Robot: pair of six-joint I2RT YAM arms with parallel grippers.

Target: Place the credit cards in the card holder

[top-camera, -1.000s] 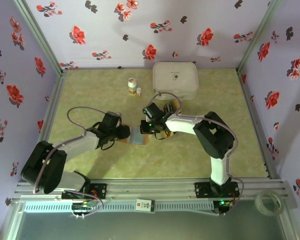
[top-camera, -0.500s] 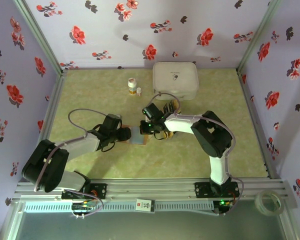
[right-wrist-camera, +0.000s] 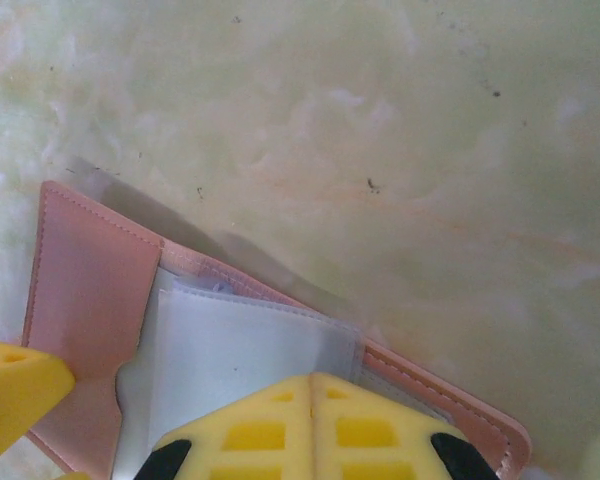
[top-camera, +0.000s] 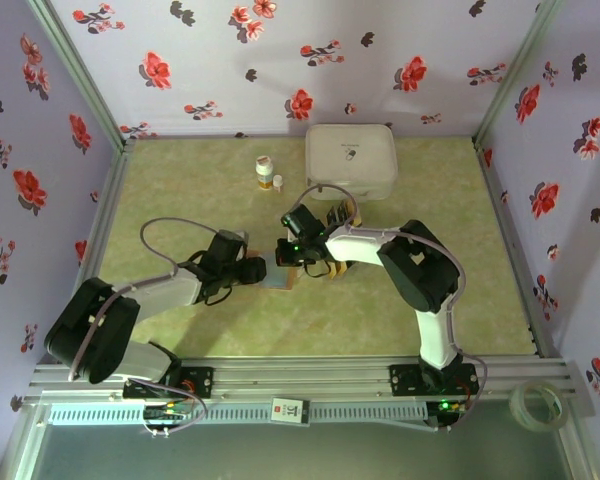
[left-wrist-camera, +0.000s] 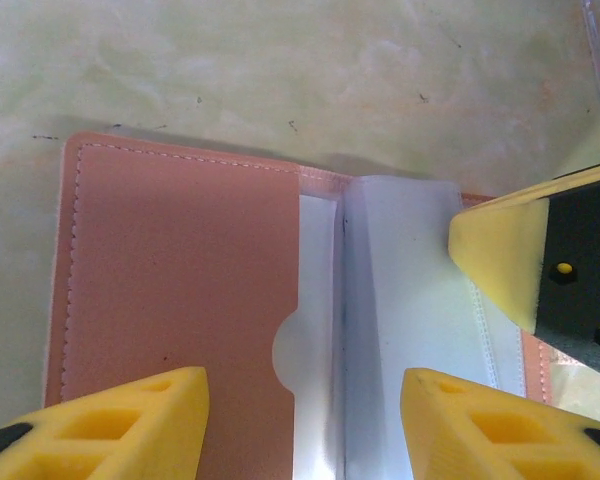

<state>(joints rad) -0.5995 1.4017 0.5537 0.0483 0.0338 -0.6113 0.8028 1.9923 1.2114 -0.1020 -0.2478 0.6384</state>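
Looking down through my left wrist camera, I see the card holder (left-wrist-camera: 180, 290) lying open and flat on the mottled pale-green table (left-wrist-camera: 280, 70). One half is matte salmon-brown leather-look with a pale stitched edge and a thumb notch. Beside it sit glossy clear plastic sleeves over a grey lining. My left gripper (left-wrist-camera: 300, 385) hangs just above it with its blocky yellow foam-textured fingers well apart, one over the leather panel, one over the sleeves, holding nothing. My right gripper (right-wrist-camera: 313, 380) has its two yellow fingers pressed together, and their joined tip rests on the sleeve side of the holder (right-wrist-camera: 80, 260). From overhead, the holder (top-camera: 277, 277) lies between my left gripper (top-camera: 260, 270) and right gripper (top-camera: 285, 255). A small tan-and-dark cluster, apparently the credit cards (top-camera: 340, 213), lies beyond my right forearm, near the white rounded box (top-camera: 350, 160).
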